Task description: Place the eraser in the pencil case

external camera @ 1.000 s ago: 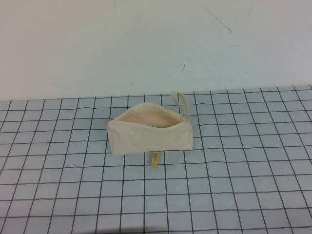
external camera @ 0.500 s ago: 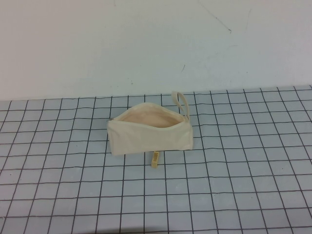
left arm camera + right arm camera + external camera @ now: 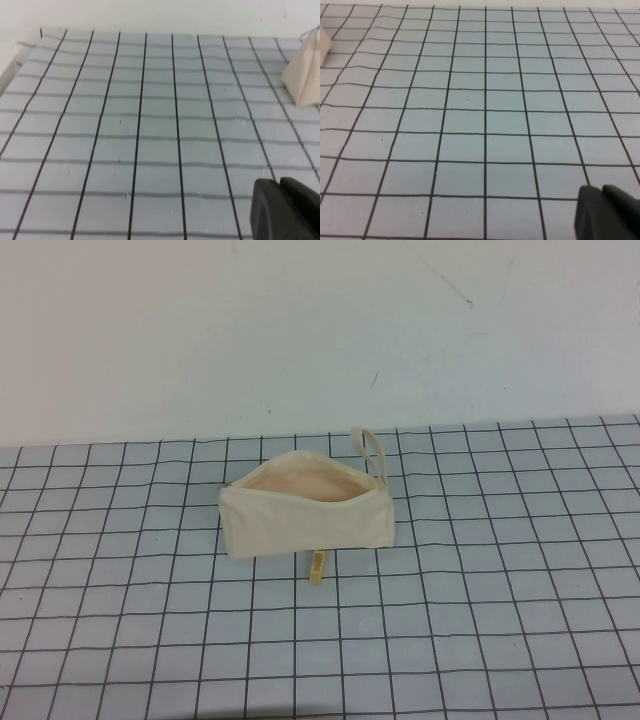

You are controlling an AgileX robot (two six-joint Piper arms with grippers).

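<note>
The cream pencil case [image 3: 306, 517] stands mid-table in the high view, its mouth open and showing a peach lining, with a loop strap [image 3: 372, 450] at its far right end. The tiny pale-yellow eraser [image 3: 317, 567] lies on the mat just in front of the case. Neither arm shows in the high view. My left gripper [image 3: 280, 186] is shut and empty over bare mat, with an end of the case [image 3: 306, 70] far off. My right gripper [image 3: 601, 192] is shut and empty over bare mat, with a corner of the case [image 3: 324, 47] at the picture's edge.
A pale blue mat with a black grid [image 3: 480, 620] covers the table. A plain white wall [image 3: 300, 330] rises behind it. The mat's edge [image 3: 10, 75] shows in the left wrist view.
</note>
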